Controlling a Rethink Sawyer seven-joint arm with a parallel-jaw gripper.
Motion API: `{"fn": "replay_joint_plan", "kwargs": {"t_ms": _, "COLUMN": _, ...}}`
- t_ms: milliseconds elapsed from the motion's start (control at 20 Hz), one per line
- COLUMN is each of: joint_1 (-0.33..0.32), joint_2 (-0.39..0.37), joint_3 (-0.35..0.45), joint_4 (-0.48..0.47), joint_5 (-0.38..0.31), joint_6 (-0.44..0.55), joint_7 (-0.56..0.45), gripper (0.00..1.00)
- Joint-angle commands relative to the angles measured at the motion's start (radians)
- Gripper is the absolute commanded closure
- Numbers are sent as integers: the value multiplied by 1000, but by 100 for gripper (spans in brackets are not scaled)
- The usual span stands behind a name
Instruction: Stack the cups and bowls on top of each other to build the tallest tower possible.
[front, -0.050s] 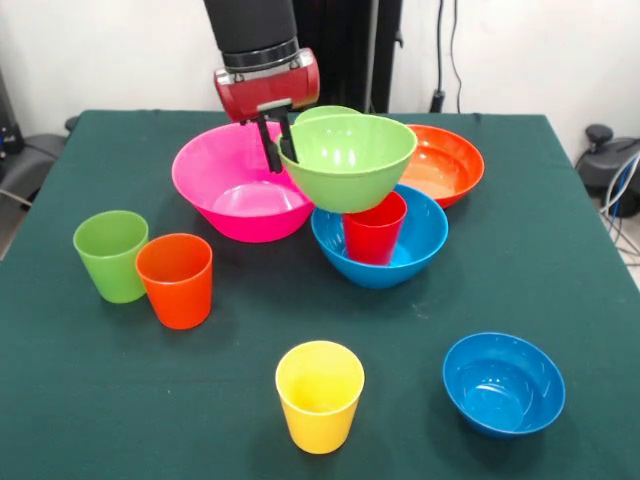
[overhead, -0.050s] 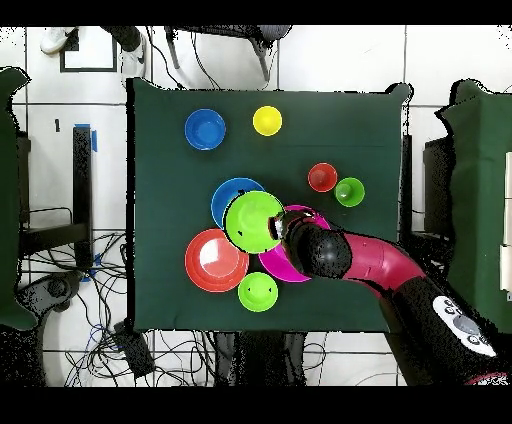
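Observation:
The tower stands mid-table: a big blue bowl (front, -0.050s: 415, 250) (overhead, -0.050s: 224, 196) holds an upright red cup (front, -0.050s: 375, 230), and the big light-green bowl (front, -0.050s: 350, 158) (overhead, -0.050s: 253, 220) is held just above the cup, slightly tilted. My gripper (front, -0.050s: 279, 142) (overhead, -0.050s: 282, 229) is shut on that bowl's rim on the pink bowl's side, one finger inside and one outside. The big pink bowl (front, -0.050s: 235, 185) (overhead, -0.050s: 278, 268) lies beside the tower, and the wide orange bowl (front, -0.050s: 447, 162) (overhead, -0.050s: 214, 261) is behind it. A small light-green bowl (front, -0.050s: 322, 113) (overhead, -0.050s: 258, 291) peeks out behind the tower.
A light-green cup (front, -0.050s: 110, 255) (overhead, -0.050s: 349, 191) and an orange cup (front, -0.050s: 175, 280) (overhead, -0.050s: 322, 177) stand together on the green table (front, -0.050s: 560, 260). A yellow cup (front, -0.050s: 320, 395) (overhead, -0.050s: 267, 120) and a small blue bowl (front, -0.050s: 503, 383) (overhead, -0.050s: 205, 129) sit near the front edge.

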Motion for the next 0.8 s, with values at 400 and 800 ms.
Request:
{"fn": "replay_joint_plan", "kwargs": {"t_ms": 400, "joint_1": 24, "joint_2": -66, "joint_3": 99, "joint_4": 4, "joint_5": 80, "joint_6": 185, "joint_7": 88, "gripper": 100}}
{"fn": "replay_joint_plan", "kwargs": {"t_ms": 800, "joint_1": 55, "joint_2": -49, "joint_3": 68, "joint_4": -12, "joint_5": 78, "joint_6": 169, "joint_7": 101, "gripper": 100}}
